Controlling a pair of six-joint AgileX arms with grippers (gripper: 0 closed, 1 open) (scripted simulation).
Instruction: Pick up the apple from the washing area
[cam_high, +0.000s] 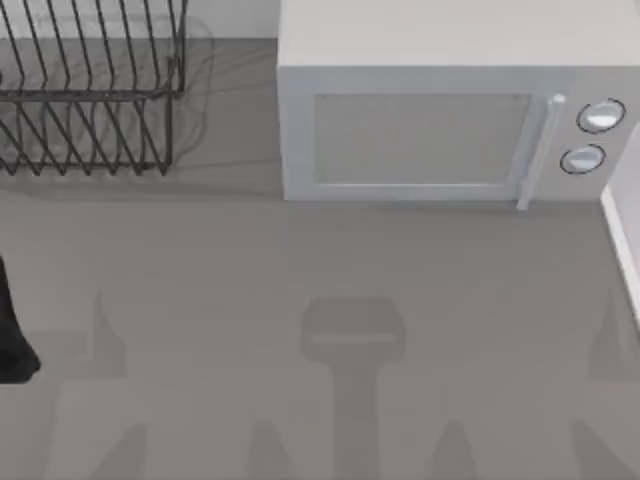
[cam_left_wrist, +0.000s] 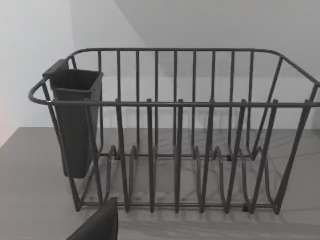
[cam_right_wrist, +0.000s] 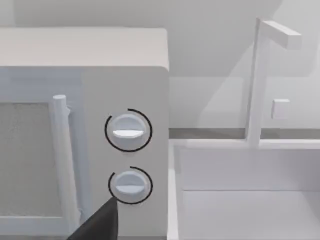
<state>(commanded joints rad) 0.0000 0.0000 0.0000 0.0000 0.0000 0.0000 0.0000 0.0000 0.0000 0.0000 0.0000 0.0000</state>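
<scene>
A flat grey table (cam_high: 300, 300) runs under soft, even light, with faint shadows lying across its near half. At the back stands a white microwave (cam_high: 440, 110), door shut, its upright handle (cam_high: 535, 150) and two round dials (cam_high: 592, 135) on its right side, while a dark wire dish rack (cam_high: 90, 90) sits at the far left, a dark cup-like holder (cam_left_wrist: 75, 120) hung on one end. Just right of the microwave there's a white sink basin (cam_right_wrist: 245, 200) with a slim white faucet (cam_right_wrist: 260, 75), and a plain pale wall (cam_left_wrist: 200, 25) closes it all off behind.

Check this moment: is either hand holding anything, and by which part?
Cannot be told. Just a dark tip of each hand shows, left facing the dish rack, right facing the microwave; no object at either.
</scene>
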